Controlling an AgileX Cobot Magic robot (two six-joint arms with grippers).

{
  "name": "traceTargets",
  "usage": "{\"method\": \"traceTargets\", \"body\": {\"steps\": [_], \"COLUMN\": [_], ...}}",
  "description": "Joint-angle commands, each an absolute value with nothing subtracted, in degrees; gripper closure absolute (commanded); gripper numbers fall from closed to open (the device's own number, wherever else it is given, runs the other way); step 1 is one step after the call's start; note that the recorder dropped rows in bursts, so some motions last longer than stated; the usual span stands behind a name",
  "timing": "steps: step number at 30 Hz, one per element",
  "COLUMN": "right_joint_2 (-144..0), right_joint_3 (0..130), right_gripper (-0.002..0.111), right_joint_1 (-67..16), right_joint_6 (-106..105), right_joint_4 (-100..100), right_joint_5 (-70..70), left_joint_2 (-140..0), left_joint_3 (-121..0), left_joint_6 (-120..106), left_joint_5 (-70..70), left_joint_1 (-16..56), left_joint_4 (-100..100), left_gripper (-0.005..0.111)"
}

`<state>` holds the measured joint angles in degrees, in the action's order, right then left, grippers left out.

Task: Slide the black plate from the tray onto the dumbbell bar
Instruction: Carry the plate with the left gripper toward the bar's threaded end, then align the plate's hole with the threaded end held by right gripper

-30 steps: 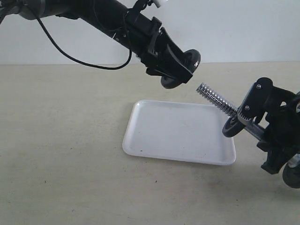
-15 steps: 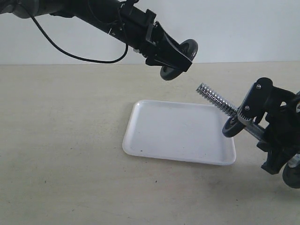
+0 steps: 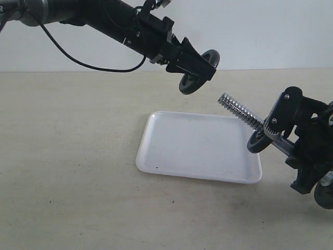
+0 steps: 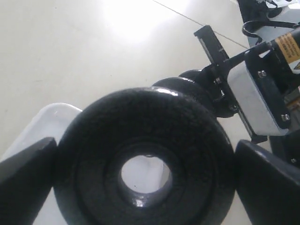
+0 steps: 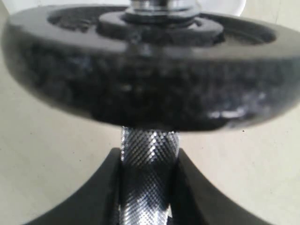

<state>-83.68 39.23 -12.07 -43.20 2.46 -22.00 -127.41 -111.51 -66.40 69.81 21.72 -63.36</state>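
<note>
We are holding black plate [image 3: 188,85] aloft in left gripper [image 3: 202,69], jaws clamping its rim, clear of tray [image 3: 156,156], near but not touching dumbbell bar [image 3: 238,110] threaded tip. Right gripper [image 5: 147,187] jaws are gripping bar's knurled shaft.

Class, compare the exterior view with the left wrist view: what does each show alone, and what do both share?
Only the exterior view: the threaded free end of the dumbbell bar, with the black plate held in the air apart from it, and the tray nearly whole. Only the left wrist view: the plate's central hole face-on, white showing through it, and a finger at each side of its rim. Both: the left gripper shut on the plate, and some of the tray.
</note>
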Motion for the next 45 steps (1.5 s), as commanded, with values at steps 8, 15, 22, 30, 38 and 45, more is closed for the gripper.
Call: {"method": "traceTargets", "body": {"steps": [8, 15, 22, 30, 38, 45], "right_joint_2": [-80.59, -80.59, -80.59, -80.59, -80.59, -80.59], "right_joint_3": [41.19, 41.19, 41.19, 41.19, 41.19, 41.19], "right_gripper": [0.108, 0.108, 0.108, 0.108, 0.108, 0.108], "right_joint_1": [-11.99, -11.99, -11.99, -11.99, -11.99, -11.99], "right_joint_6": [-43.34, -42.54, -42.3, -42.16, -42.17, -42.02], "right_joint_4": [3.45, 3.45, 3.45, 3.45, 3.45, 3.45], "right_joint_5": [4.97, 4.97, 4.97, 4.97, 4.86, 4.86], "left_joint_2": [-129.13, -129.13, -129.13, -129.35, -129.35, -129.48], "left_joint_3": [-111.59, -111.59, -111.59, -111.59, -111.59, -111.59], "left_joint_6": [-61.71, -57.72, -55.1, -55.1, -55.01, -55.96], "left_joint_5": [69.96, 69.96, 69.96, 69.96, 69.96, 69.96], "left_joint_1": [21.87, 21.87, 22.58, 24.04, 24.07, 25.09], "left_joint_4": [-67.9, -68.31, -69.48, -69.62, -70.77, -71.12], "left_gripper": [0.102, 0.102, 0.102, 0.102, 0.102, 0.102]}}
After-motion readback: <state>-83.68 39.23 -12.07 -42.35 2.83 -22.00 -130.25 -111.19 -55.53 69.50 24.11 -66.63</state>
